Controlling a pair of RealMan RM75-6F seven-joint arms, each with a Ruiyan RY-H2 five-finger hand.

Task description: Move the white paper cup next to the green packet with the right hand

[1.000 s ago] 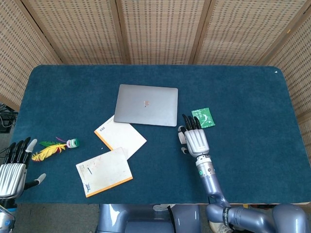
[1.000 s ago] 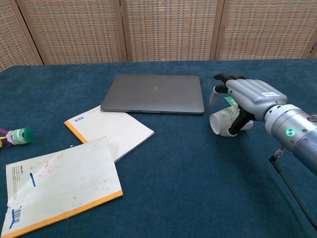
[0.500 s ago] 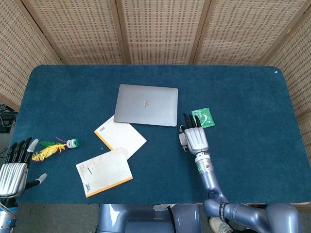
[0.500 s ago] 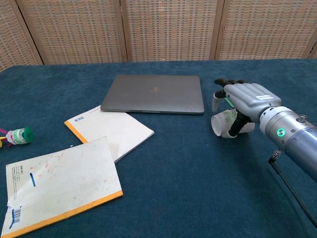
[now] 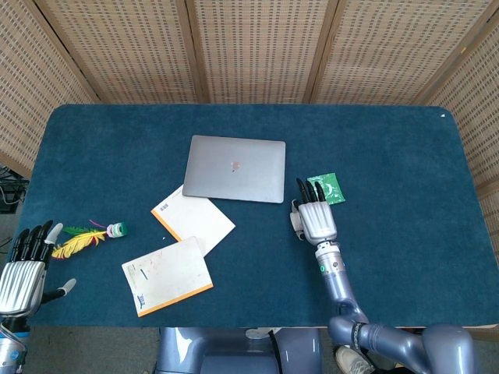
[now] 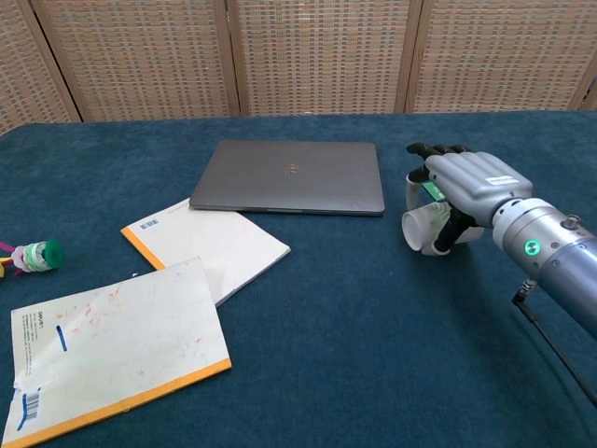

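Note:
The white paper cup [image 6: 422, 230] lies on its side under my right hand [image 6: 466, 185], which grips it from above with fingers and thumb curled around it. In the head view only a sliver of the cup [image 5: 296, 221] shows at the left edge of the right hand [image 5: 316, 217]. The green packet [image 5: 327, 188] lies flat just beyond the fingertips, mostly hidden behind the hand in the chest view, where a corner of the green packet [image 6: 430, 190] shows. My left hand [image 5: 22, 265] hangs with its fingers spread at the table's near left corner, holding nothing.
A closed grey laptop [image 6: 291, 175] sits left of the cup. Two white and orange booklets [image 6: 203, 243] [image 6: 107, 341] lie at the front left. A feathered shuttlecock toy [image 5: 87, 237] rests near the left hand. The blue table cover [image 6: 354, 355] stretches out in front.
My right hand has nudged the cup slightly right and farther back, closer to the green packet. The left hand has stayed put.

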